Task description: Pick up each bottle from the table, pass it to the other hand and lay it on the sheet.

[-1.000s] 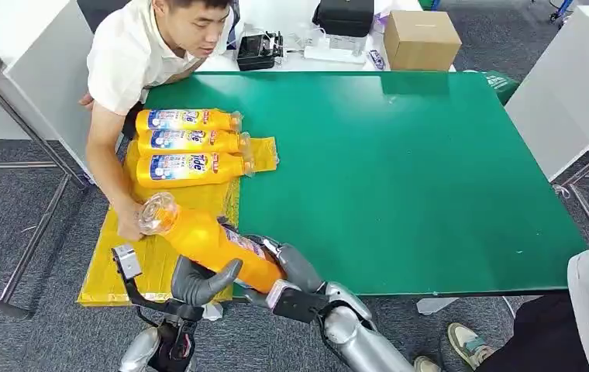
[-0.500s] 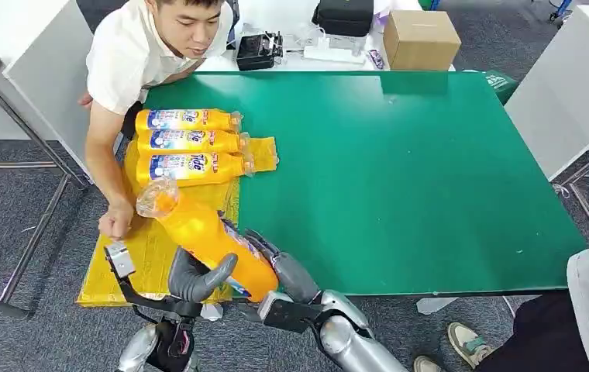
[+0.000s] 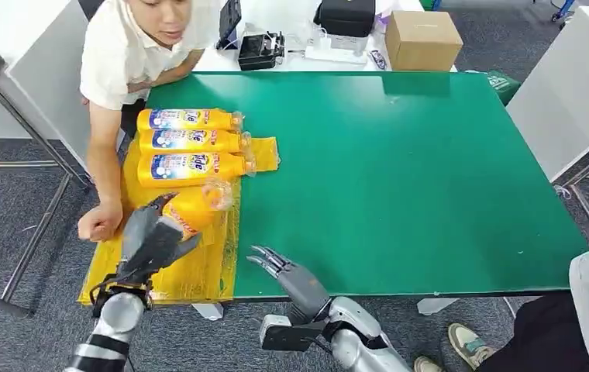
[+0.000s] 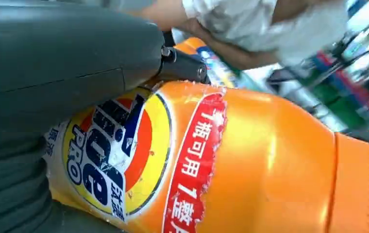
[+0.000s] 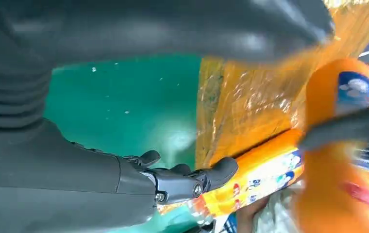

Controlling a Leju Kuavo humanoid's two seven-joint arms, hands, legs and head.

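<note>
The green table (image 3: 400,170) fills the centre of the head view; along its left edge, running from mid-left down to lower left, lies the yellow sheet (image 3: 198,267), crinkled and glossy; a person (image 3: 125,58) leans in at upper left, one arm reaching down so that the person's hand (image 3: 98,223) sits at the sheet's outer edge; three orange bottles (image 3: 189,144) lie side by side across the top of the sheet, caps toward the table's middle; just below them the fourth bottle (image 3: 192,208) is gripped by the left hand (image 3: 152,236), whose dark fingers wrap over its body, cap pointing right, close above the sheet, though whether it touches cannot be told; the left wrist view shows the same bottle's label pressed against the thumb; the right hand (image 3: 280,267) at lower centre holds nothing, fingers spread and extended over the table's near edge; a cardboard box (image 3: 421,39) stands beyond the table at upper right
</note>
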